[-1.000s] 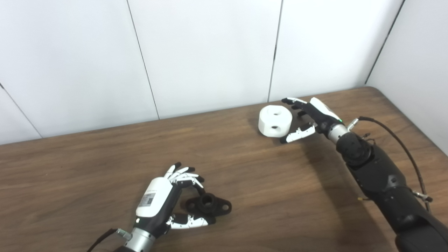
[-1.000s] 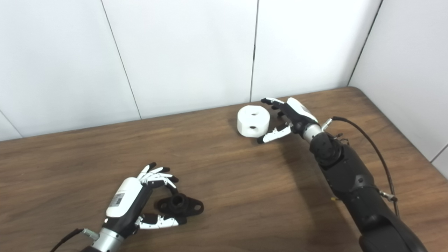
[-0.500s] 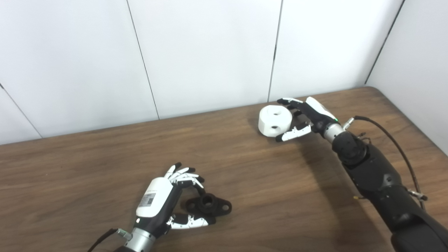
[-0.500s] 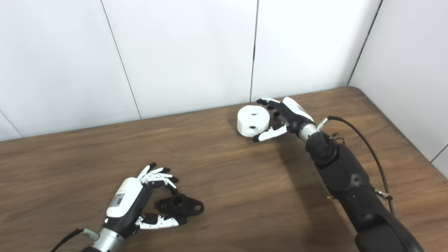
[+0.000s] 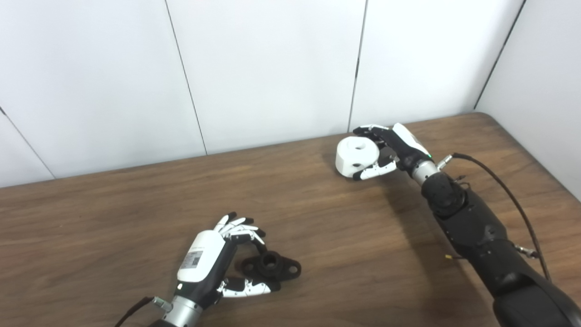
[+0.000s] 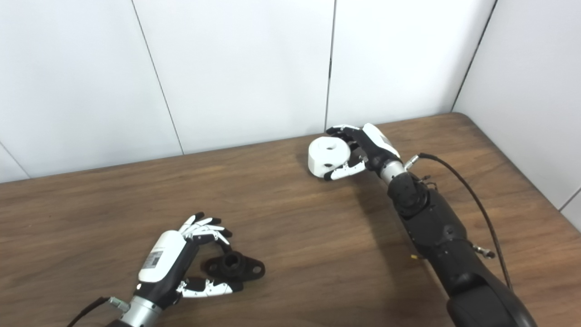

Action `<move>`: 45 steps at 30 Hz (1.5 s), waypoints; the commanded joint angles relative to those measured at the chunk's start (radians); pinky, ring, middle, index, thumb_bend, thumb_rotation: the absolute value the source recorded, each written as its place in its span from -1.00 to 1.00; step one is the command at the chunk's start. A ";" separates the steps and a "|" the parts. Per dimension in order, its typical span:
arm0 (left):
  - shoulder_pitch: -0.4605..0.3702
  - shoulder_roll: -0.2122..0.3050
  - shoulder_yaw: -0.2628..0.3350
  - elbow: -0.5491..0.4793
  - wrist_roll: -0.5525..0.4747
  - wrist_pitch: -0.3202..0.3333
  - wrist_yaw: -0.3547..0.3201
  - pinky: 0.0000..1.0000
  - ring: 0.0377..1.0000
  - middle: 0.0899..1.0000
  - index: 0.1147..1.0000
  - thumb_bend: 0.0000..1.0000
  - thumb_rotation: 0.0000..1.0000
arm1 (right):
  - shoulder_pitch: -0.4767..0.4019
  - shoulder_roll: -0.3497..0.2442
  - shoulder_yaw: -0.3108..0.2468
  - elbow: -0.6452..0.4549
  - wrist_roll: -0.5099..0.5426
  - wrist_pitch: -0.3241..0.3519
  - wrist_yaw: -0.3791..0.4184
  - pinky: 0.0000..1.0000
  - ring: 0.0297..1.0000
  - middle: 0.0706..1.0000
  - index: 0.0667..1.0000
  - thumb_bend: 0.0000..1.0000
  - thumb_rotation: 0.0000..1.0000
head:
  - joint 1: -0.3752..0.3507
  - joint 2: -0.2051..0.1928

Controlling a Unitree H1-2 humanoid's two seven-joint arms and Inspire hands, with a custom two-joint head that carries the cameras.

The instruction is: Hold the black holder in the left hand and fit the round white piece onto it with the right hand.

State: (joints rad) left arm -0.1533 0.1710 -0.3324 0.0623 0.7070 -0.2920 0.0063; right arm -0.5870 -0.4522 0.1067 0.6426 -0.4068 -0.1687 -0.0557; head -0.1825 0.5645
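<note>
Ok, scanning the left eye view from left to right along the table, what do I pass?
left hand → black holder → round white piece → right hand

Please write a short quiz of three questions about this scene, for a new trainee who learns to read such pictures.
1. True or false: the round white plastic piece is already fitted on the black plastic holder.
2. Which hand is at the white piece? A) the left hand B) the right hand C) both hands
3. Fill in: both parts are on the brown wooden ______.

Key:
1. False. The white piece is at the far side, well apart from the holder at the near side.
2. B. Its fingers and thumb curl around the piece; whether it grips firmly cannot be told.
3. table. The left hand's fingers and thumb are around the holder there.
</note>
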 commanded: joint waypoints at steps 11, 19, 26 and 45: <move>0.013 -0.008 0.000 -0.018 -0.019 -0.014 0.019 0.94 0.71 0.39 -0.17 0.05 -0.89 | -0.053 -0.006 0.008 0.031 -0.072 -0.106 -0.185 -0.19 -0.12 -0.01 -0.09 0.00 -0.76 | -0.003 0.005; 0.013 -0.008 -0.001 -0.023 -0.023 -0.008 0.010 0.94 0.71 0.39 -0.17 0.05 -0.89 | -0.046 -0.012 0.003 0.011 -0.063 -0.089 -0.168 -0.19 -0.12 -0.01 -0.09 0.00 -0.75 | -0.005 0.015; 0.013 -0.005 0.001 -0.023 -0.020 -0.005 0.013 0.93 0.71 0.38 -0.17 0.05 -0.89 | -0.013 -0.011 -0.011 -0.082 -0.038 -0.068 -0.124 -0.19 -0.11 -0.01 -0.09 0.01 -0.75 | -0.009 0.026; 0.007 -0.013 -0.003 0.009 -0.009 0.007 0.016 0.90 0.70 0.38 -0.17 0.05 -0.89 | 0.163 0.020 -0.062 -0.762 0.078 0.287 0.168 -0.18 -0.10 0.02 -0.09 0.00 -0.75 | -0.015 0.059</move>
State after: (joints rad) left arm -0.1477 0.1663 -0.3328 0.0562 0.7022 -0.2840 0.0028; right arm -0.4064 -0.4275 0.0603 -0.0582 -0.3415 0.0960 0.0965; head -0.1979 0.6228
